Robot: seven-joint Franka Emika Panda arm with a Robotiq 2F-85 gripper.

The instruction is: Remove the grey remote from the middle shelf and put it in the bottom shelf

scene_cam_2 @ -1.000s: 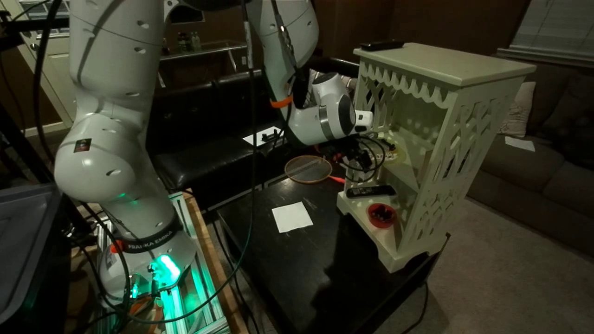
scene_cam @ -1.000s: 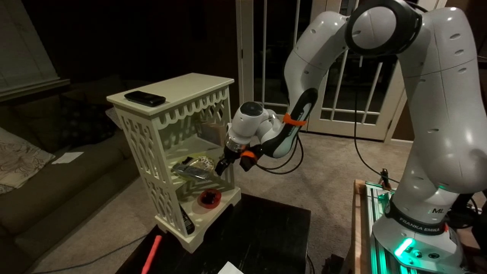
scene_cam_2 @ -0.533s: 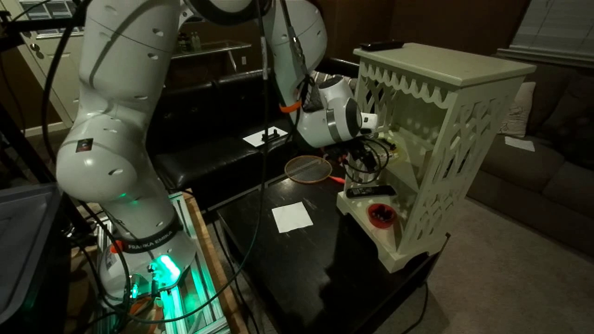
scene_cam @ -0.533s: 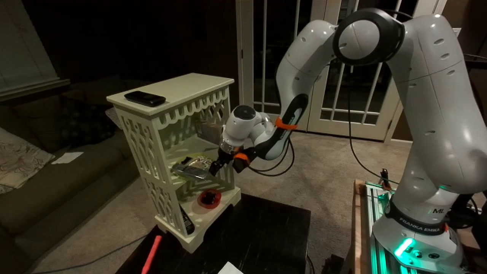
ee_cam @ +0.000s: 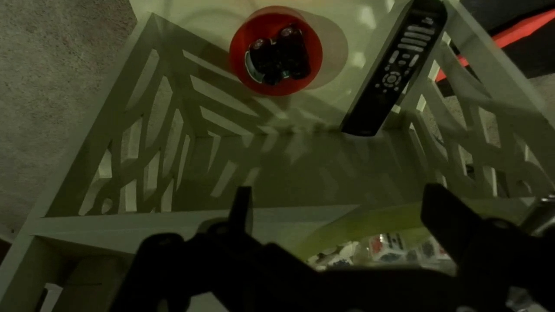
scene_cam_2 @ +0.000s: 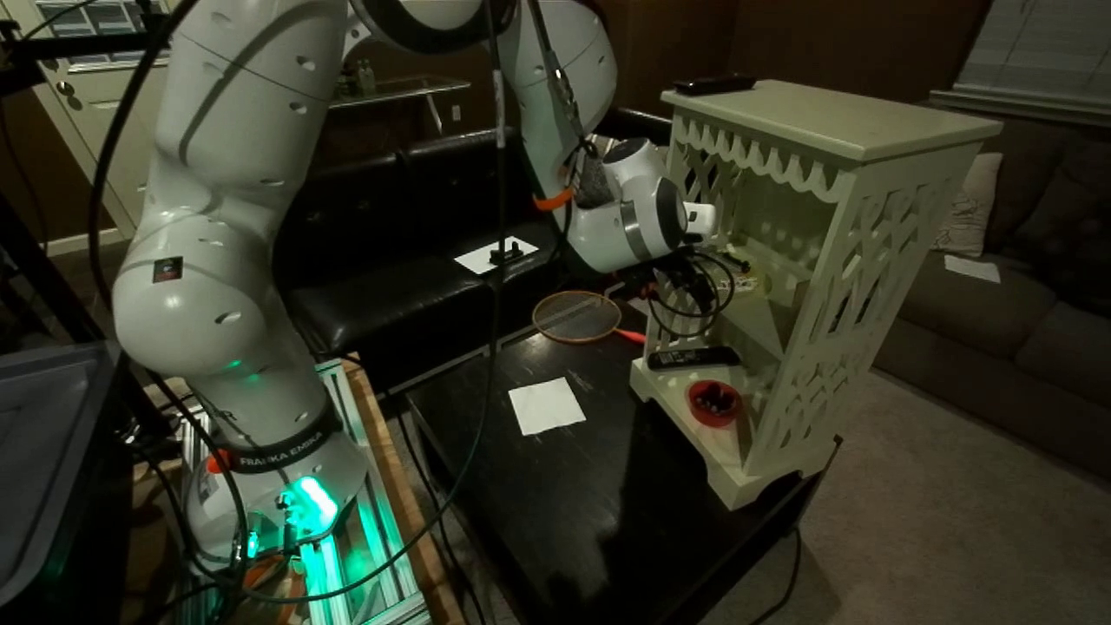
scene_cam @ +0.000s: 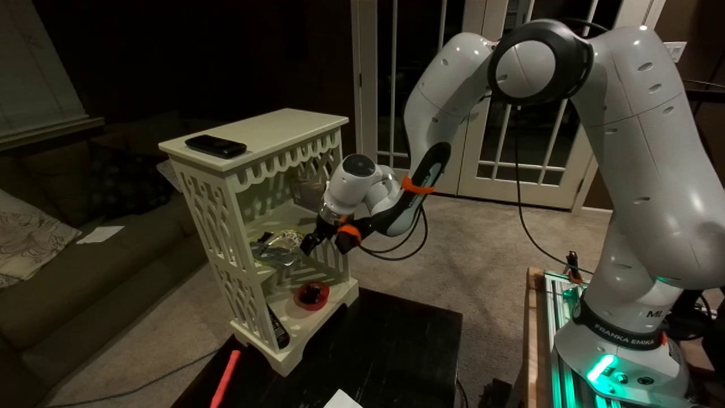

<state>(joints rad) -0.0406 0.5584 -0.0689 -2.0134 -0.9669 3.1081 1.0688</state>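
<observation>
One dark remote (ee_cam: 394,73) is seen at the bottom shelf's (ee_cam: 321,108) side edge; jaws are spread; the grey one's transfer cannot be confirmed.

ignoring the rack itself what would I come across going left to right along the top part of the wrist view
Grey carpet, then on the bottom shelf a red bowl holding dark things, then a black remote, then a red stick.
</observation>
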